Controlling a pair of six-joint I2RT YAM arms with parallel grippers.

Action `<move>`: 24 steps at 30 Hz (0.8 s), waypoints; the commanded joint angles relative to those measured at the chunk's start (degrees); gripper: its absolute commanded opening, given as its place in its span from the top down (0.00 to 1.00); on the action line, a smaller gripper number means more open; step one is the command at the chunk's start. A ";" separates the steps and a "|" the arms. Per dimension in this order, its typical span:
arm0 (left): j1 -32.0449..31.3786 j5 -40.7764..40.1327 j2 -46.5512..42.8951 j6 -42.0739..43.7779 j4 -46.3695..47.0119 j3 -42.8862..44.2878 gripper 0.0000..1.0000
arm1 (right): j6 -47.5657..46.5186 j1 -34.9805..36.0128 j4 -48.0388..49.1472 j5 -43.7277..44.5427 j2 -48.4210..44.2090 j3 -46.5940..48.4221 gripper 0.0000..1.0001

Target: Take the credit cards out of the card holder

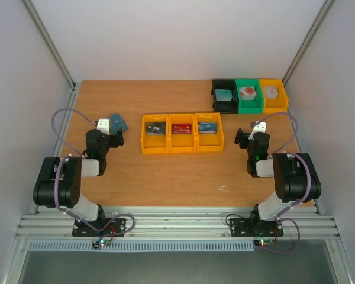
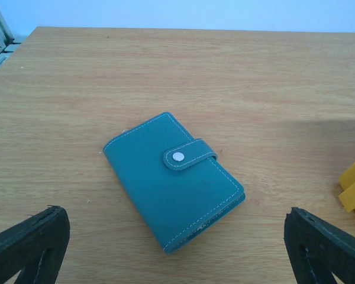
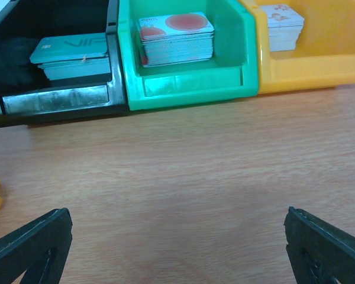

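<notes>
- the wallet (image 2: 174,180) lies flat on the wooden table (image 1: 165,177), folded shut, its strap pressed down on a silver snap (image 2: 178,157).
- the left gripper (image 2: 174,228) hangs over the near end of the wallet with its jaws spread wide, one finger on each side and neither touching it. it holds nothing.
- only the left wrist view shows the strap, the snap and the pale stitching. from above the wallet is just a small blue patch at the left of the table, beside the left arm.
- only the top view shows the row of three yellow bins (image 1: 155,147) at mid table, to the right of the wallet and apart from it.
- a dark grey card (image 1: 156,128) lies in the left bin, a red card (image 1: 181,128) in the middle one and a blue card (image 1: 207,126) in the right one.
- the left wrist view catches no more than a yellow corner of that row at its right edge.
- the right gripper (image 3: 177,236) is also spread wide and empty, over bare wood at the right of the table.
- the right wrist view looks into three bins at the back: a black bin (image 3: 59,100) with a teal stack (image 3: 71,56), a green bin (image 3: 189,89) with a red and white stack (image 3: 176,38), and a yellow bin (image 3: 307,77) with a pale stack (image 3: 282,23).
- from above these stacks are only small blobs.
</notes>
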 commanded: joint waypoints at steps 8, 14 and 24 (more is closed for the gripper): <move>-0.25 -1.05 0.20 0.87 4.97 -0.42 0.01 | -0.55 -0.26 -0.34 -0.33 -0.76 0.99 0.02; -0.25 6.05 -4.02 3.45 -0.03 1.08 0.01 | 1.95 -0.20 -12.77 5.85 -9.76 4.03 0.02; 0.98 1.40 -11.13 -8.56 -43.59 23.66 0.01 | -0.63 -0.28 -50.50 -5.16 -23.96 31.04 0.02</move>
